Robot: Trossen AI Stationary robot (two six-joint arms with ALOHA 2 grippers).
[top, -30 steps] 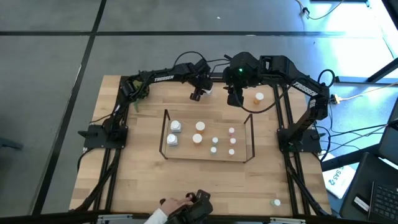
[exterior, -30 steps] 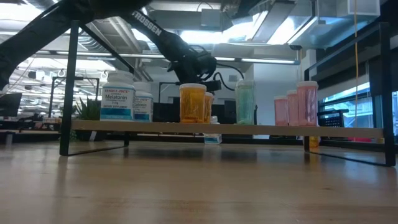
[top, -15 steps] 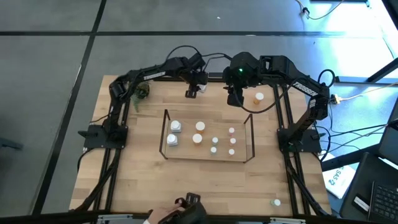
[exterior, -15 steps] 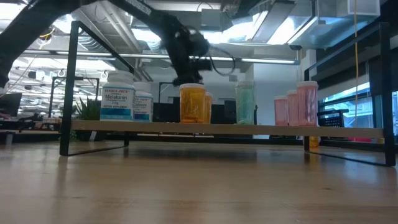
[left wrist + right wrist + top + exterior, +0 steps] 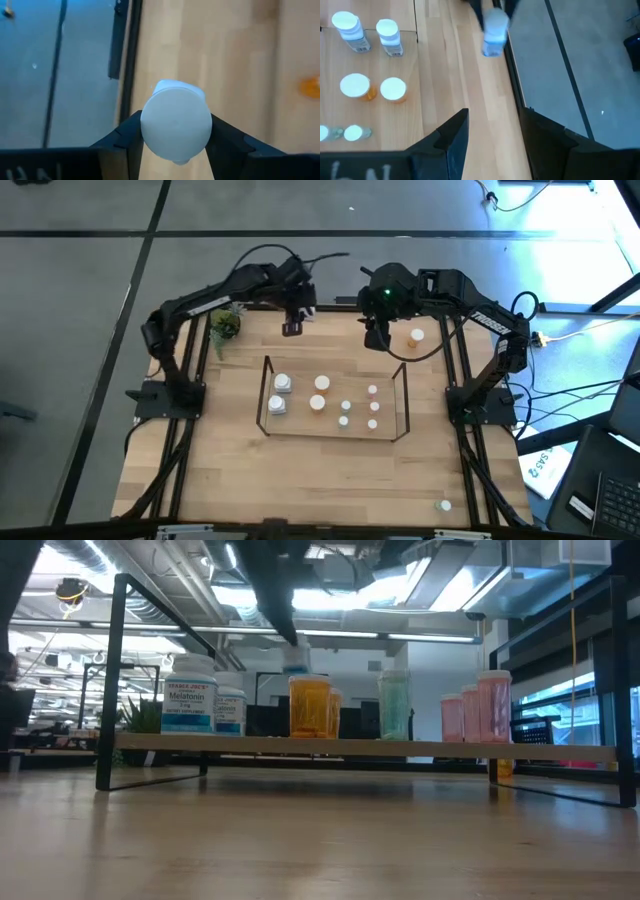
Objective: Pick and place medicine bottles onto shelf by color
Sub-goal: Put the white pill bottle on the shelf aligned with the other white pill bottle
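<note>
My left gripper [image 5: 292,326] hangs over the table's far edge, left of centre, shut on a small white bottle with a white cap [image 5: 175,122]. This bottle also shows in the low view [image 5: 295,661], above the shelf [image 5: 300,423]. The shelf holds white bottles [image 5: 281,384], orange ones [image 5: 319,384], teal ones [image 5: 345,406] and pink ones [image 5: 373,392], all standing on their bases. An orange bottle [image 5: 415,336] stands on the table at the far right. My right gripper [image 5: 376,338] hovers open beside it, with nothing between its fingers. My left gripper pinches the white bottle between its two fingers [image 5: 129,139], on opposite sides of the body just under the cap [image 5: 150,146]. The fingers slant downward from above. The bottle is lifted clear of the table, its cap toward the wrist camera.
A small green potted plant [image 5: 226,325] stands at the far left corner. One more small bottle [image 5: 444,505] sits near the front right corner. Bare wood lies in front of the shelf [image 5: 350,748] and to its left and right.
My left gripper has risen and gone toward the table's far left, rolling as it went. It has carried the white bottle off the table behind the shelf and up above shelf height. A person's hand at the near edge has drawn back out of view.
</note>
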